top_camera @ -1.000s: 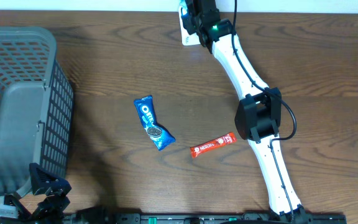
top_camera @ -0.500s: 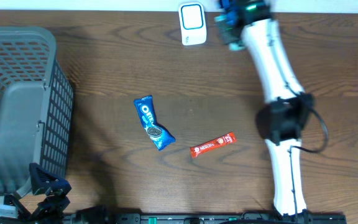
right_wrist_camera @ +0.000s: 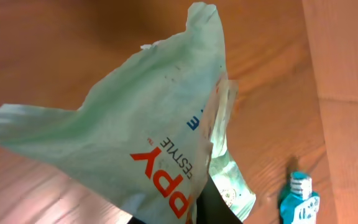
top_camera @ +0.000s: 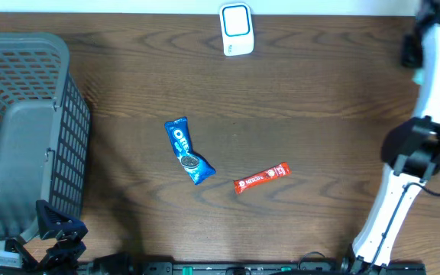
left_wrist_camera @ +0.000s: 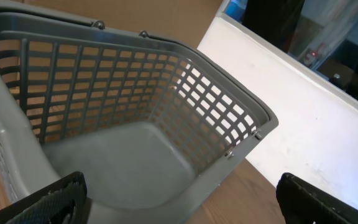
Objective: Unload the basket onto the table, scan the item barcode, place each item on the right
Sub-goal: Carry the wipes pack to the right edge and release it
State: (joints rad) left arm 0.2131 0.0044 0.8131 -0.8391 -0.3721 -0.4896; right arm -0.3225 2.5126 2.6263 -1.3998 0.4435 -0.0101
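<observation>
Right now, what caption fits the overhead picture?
Oreo pack and red stick packet lie apart, grey basket at left, white scanner up top.

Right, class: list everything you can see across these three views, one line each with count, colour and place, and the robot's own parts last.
table: one, dark brown wood, under everything.
basket: one, grey, left side of the table.
scanner: one, white with a blue outline, far edge, middle.
Oreo packet: one, blue, mid-table.
red stick: one, red, just right of the Oreo packet, not touching it.
green packet: one, pale green with red and blue lettering, held up in the right wrist view.
small bottle: one, blue, bottom right of the right wrist view.
right arm: one, white and black, far right.
right gripper: one, dark, shut on the green packet.
left gripper: one, black, open, by the basket's near corner.
</observation>
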